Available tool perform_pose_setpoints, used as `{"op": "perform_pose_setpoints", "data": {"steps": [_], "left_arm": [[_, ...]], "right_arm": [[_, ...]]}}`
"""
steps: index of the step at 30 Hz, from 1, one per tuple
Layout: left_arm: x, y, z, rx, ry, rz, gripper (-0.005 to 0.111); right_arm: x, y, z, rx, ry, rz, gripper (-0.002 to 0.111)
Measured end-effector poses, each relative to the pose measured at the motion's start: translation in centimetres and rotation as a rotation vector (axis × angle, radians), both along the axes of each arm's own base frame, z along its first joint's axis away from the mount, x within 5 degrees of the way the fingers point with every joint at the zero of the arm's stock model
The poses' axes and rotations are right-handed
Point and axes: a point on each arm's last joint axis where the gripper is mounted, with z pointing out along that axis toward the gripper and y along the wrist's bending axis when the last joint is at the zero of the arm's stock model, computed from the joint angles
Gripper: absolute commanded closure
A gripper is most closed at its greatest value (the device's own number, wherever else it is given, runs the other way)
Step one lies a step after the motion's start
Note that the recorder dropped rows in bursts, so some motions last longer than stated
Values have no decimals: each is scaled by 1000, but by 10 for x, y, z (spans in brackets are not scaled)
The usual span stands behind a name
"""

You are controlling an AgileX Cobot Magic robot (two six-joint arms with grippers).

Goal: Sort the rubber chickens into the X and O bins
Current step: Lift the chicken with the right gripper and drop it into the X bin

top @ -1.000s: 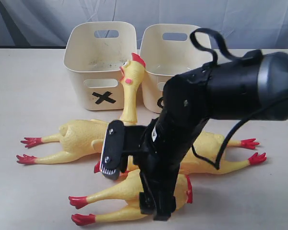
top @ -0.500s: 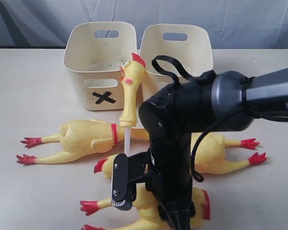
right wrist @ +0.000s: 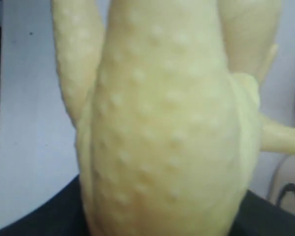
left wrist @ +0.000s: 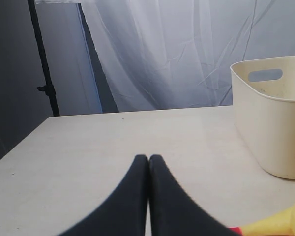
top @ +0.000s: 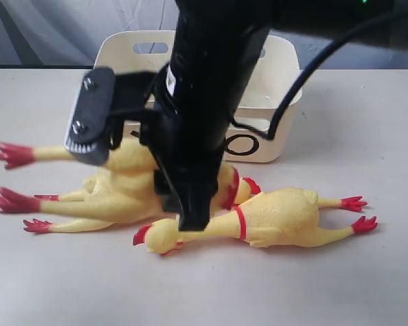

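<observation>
My right gripper (right wrist: 162,216) is shut on the headless rubber chicken (top: 132,157) and holds it in the air in front of the bins, red feet pointing left. The wrist camera (top: 88,125) shows beside the black arm. The chicken's bumpy body fills the right wrist view. A whole chicken (top: 279,217) lies on the table at the right, and another chicken (top: 68,224) lies at the left, partly hidden. The O bin (top: 279,102) stands behind; the X bin (top: 122,47) is partly hidden. The head-and-neck piece is hidden. My left gripper (left wrist: 148,158) is shut and holds nothing.
The black right arm (top: 204,81) blocks the middle of the exterior view. In the left wrist view a cream bin (left wrist: 268,118) stands on the pale table (left wrist: 113,142), with a yellow chicken part (left wrist: 280,223) near it. A white curtain hangs behind.
My right arm has risen from the front of the table with the headless chicken and moved back towards the bins. It now hides the head-and-neck piece and the X mark.
</observation>
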Motion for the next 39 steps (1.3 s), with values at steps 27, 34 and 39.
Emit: {"op": "perform_pose_setpoints", "data": {"steps": [27, 34, 39], "left_arm": [[0, 0, 0, 0, 0, 0, 107], [0, 0, 0, 0, 0, 0, 107], [0, 0, 0, 0, 0, 0, 107]], "right_arm": [[177, 59, -68, 1282, -478, -1018, 92], [179, 64, -95, 1226, -476, -1004, 13], [177, 62, -79, 1252, -485, -991, 4]]}}
